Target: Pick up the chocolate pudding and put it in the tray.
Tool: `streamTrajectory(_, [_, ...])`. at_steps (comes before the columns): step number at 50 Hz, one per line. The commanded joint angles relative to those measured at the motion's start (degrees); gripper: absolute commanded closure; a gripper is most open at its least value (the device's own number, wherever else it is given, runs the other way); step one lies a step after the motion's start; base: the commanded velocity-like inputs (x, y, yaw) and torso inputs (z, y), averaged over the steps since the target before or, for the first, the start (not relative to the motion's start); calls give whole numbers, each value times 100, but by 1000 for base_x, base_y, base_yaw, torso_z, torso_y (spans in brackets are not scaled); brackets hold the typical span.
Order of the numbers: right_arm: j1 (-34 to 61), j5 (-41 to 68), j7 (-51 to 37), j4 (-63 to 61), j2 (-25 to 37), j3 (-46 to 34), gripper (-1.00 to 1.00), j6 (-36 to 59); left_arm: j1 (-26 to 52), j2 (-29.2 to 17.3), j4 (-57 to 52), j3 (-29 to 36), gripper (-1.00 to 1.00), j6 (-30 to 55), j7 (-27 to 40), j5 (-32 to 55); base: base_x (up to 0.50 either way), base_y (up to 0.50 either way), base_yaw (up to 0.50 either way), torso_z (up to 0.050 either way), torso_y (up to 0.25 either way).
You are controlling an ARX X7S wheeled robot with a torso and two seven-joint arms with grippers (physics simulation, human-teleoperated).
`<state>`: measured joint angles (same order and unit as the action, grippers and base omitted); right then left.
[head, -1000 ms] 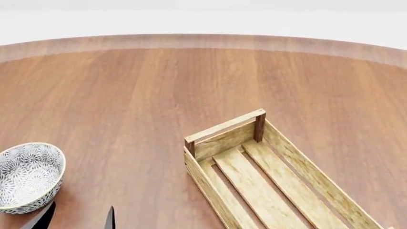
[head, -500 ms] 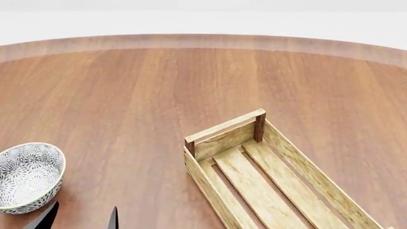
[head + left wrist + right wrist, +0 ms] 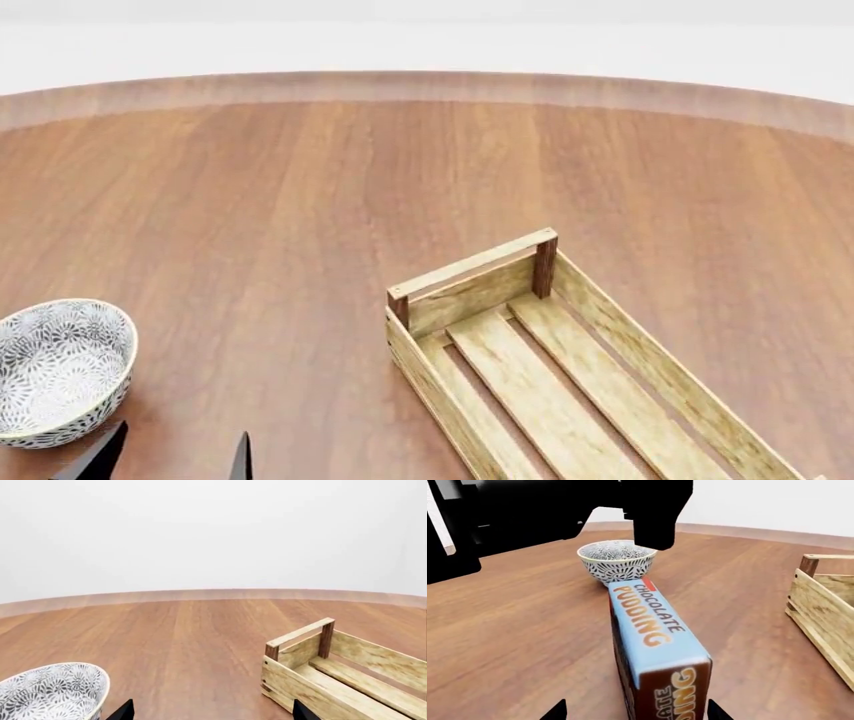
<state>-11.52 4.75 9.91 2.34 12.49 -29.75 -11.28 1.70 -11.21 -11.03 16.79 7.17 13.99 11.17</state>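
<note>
The chocolate pudding (image 3: 654, 635), a carton with a light-blue top and a dark brown front, lies on the wooden table and shows only in the right wrist view. My right gripper (image 3: 636, 712) is open, with one fingertip on each side of the carton's near end and a gap at both sides. The tray (image 3: 561, 370), a light-wood slatted crate, stands at the right of the table and holds nothing in the part I see; it also shows in the left wrist view (image 3: 347, 675) and the right wrist view (image 3: 824, 615). My left gripper (image 3: 174, 458) is open and holds nothing.
A grey-white patterned bowl (image 3: 60, 370) stands at the left, beside my left fingertips. In the right wrist view the bowl (image 3: 617, 560) sits just beyond the carton's far end, with my dark left arm (image 3: 560, 510) above it. The table's far edge (image 3: 427, 85) curves across the back.
My left fingertips have shifted slightly to the right at the bottom edge of the head view. The bowl and the crate have not moved.
</note>
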Motion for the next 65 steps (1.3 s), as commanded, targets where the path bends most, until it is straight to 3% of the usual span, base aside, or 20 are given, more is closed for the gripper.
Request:
streamTrajectory(1, [26,47,-48,-37,46,-1,-100,28,31,-11,112,34,-100,-76,14,20,0,0,0,0,0])
streamTrajectory(65, [819,304,-30,1271,-262,-180,-100,-223,94,-118,172,198,-100,-142,166,161,0,0,0,0,0])
